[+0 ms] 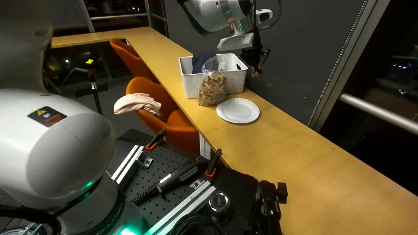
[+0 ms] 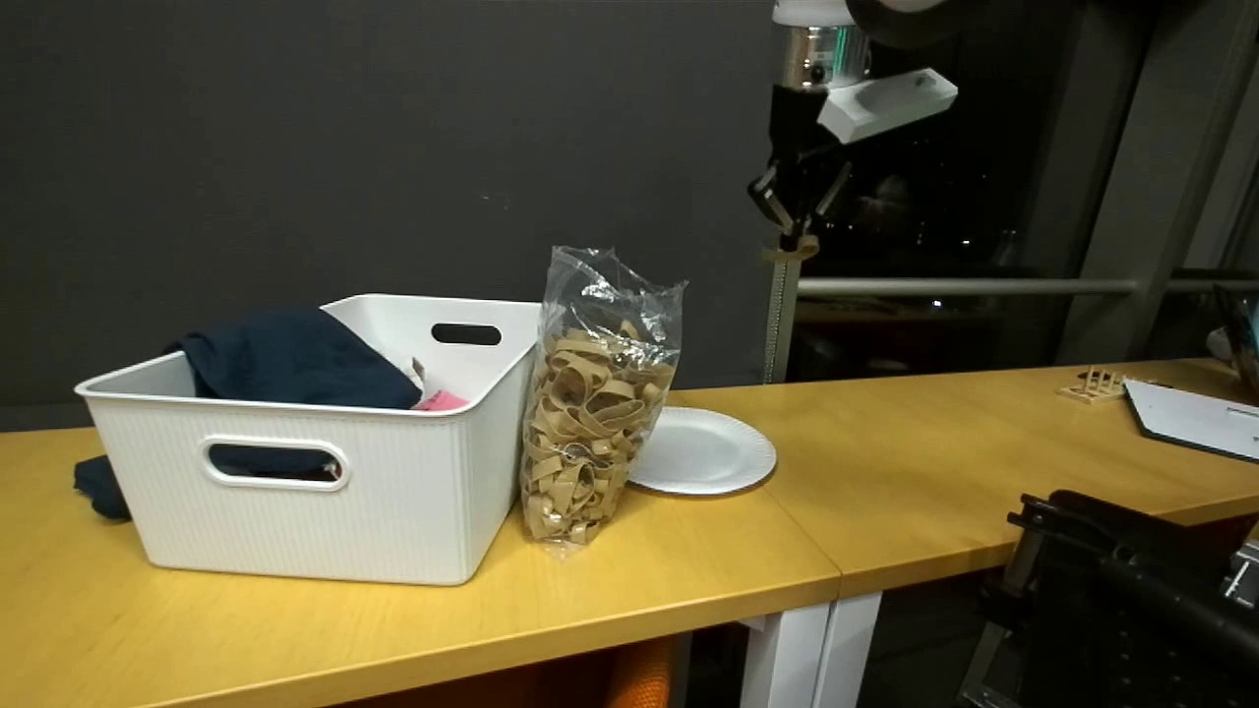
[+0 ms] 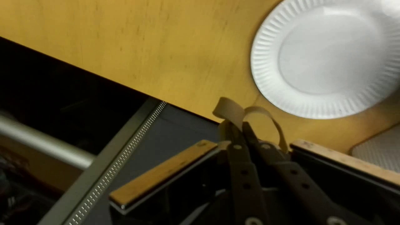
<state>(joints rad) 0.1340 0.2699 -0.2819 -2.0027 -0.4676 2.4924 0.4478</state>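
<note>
1. Closest in the wrist view, we've got the gripper (image 3: 238, 126), jaws together and clamped on a tan band (image 3: 229, 110) that curls out on either side
2. So where is that band? Up in the air, well above the table (image 3: 140, 47), off to one side of the plate (image 3: 331, 56), touching neither
3. Handling now: we'd say light, soft and springy, probably rubber, more grippy than slippery and hard to break
4. For a hold we like a flat stretch of it, because a loop caught by its edge could twist or ping away
5. Over to the bag (image 2: 600, 290), clear plastic, upright and just beside the tub (image 2: 305, 531), packed most of the way up with similar bands (image 2: 595, 423)
6. Into the tub we go: navy cloth (image 2: 285, 359) heaped higher than the rim, plus a pink item (image 2: 443, 400) we can't make out
7. And the plate? White, fluted at the edge, flat on the table just beside the bag
</note>
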